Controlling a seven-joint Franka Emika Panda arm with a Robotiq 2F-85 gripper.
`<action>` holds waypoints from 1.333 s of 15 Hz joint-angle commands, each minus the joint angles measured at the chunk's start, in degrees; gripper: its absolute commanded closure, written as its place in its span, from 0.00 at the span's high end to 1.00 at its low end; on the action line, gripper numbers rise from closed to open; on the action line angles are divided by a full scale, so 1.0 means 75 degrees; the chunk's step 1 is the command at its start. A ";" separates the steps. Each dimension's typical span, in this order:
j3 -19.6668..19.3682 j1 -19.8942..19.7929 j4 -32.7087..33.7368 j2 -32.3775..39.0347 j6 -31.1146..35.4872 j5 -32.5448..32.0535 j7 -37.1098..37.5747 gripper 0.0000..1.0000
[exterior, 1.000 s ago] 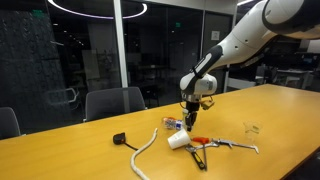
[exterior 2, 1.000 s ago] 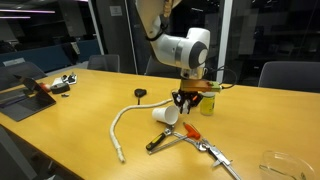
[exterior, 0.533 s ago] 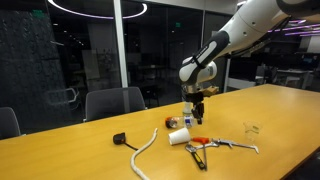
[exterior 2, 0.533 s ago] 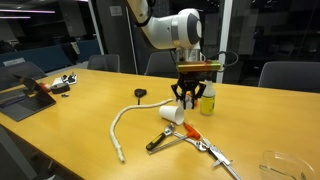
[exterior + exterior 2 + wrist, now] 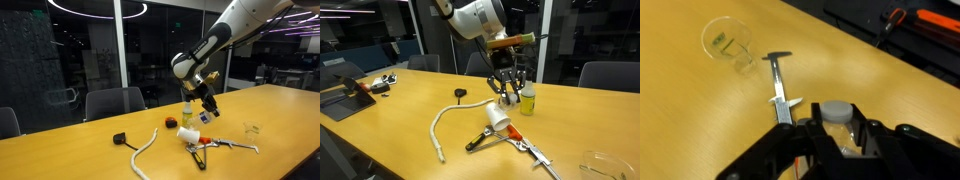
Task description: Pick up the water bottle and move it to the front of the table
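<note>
Above the middle of the desk (image 5: 60, 150), the gripper (image 5: 205, 107) hangs from the raised arm with its jaws closed on the water bottle (image 5: 207, 116). In the wrist view we see the bottle's pale cap and clear body pinched between the two black fingers (image 5: 812, 135). In both exterior views the bottle looks clear of the desk top, though we can't see its base cleanly.

Just below and beside the gripper, a white cup (image 5: 498, 120) lies on its side. A small yellow-green bottle (image 5: 527, 100) stands upright close behind it, apart from the gripper.

Next to the cup we see a cluster of hand tools (image 5: 215, 143), some with orange handles, flat on the desk. A slim metal tool (image 5: 780, 85) shows in the wrist view, running from near the fingers toward a low clear glass-like object (image 5: 728, 45). We can't tell whether the two touch.

A pale hose (image 5: 442, 125) curves across the desk away from the cup. One end lies near a small black block (image 5: 461, 94).

Well apart, at the far end in an exterior view, an open laptop-like device (image 5: 345, 95) sits on the desk. Office chairs (image 5: 112, 102) stand along the far edge.
</note>
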 commanded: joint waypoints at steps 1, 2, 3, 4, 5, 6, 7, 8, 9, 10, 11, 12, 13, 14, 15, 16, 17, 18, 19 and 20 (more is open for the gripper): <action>0.0084 0.0361 0.0243 -0.0047 -0.1603 -0.0765 0.0008 0.08; 0.0130 0.0430 0.0255 -0.0023 -0.2022 -0.0943 -0.0028 0.08; 0.0179 0.0483 0.0226 -0.0003 -0.2356 -0.1089 -0.0055 0.08; 0.0231 0.0542 0.0180 0.0016 -0.2700 -0.1232 -0.0029 0.08; 0.0294 0.0583 0.0140 0.0026 -0.2997 -0.1330 -0.0014 0.08; 0.0356 0.0619 0.0082 0.0036 -0.3286 -0.1395 0.0001 0.08; 0.0428 0.0636 0.0049 0.0060 -0.3544 -0.1408 -0.0036 0.08; 0.0496 0.0651 -0.0014 0.0077 -0.3742 -0.1474 -0.0041 0.08; 0.0563 0.0648 -0.0098 0.0120 -0.3905 -0.1471 -0.0040 0.08; 0.0622 0.0641 -0.0191 0.0156 -0.4006 -0.1474 -0.0042 0.08; 0.0674 0.0633 -0.0269 0.0209 -0.4094 -0.1453 -0.0040 0.08; 0.0726 0.0626 -0.0338 0.0274 -0.4158 -0.1440 -0.0052 0.08; 0.0766 0.0609 -0.0413 0.0342 -0.4166 -0.1415 -0.0047 0.08; 0.0796 0.0591 -0.0471 0.0410 -0.4147 -0.1398 -0.0046 0.08; 0.0815 0.0573 -0.0534 0.0486 -0.4066 -0.1382 -0.0001 0.08; 0.0823 0.0555 -0.0573 0.0585 -0.3979 -0.1360 0.0046 0.08; 0.0831 0.0546 -0.0595 0.0680 -0.3926 -0.1362 0.0070 0.08; 0.0826 0.0529 -0.0593 0.0814 -0.3867 -0.1349 0.0095 0.08; 0.0817 0.0522 -0.0597 0.0922 -0.3836 -0.1356 0.0119 0.08; 0.0806 0.0513 -0.0606 0.1044 -0.3797 -0.1384 0.0139 0.08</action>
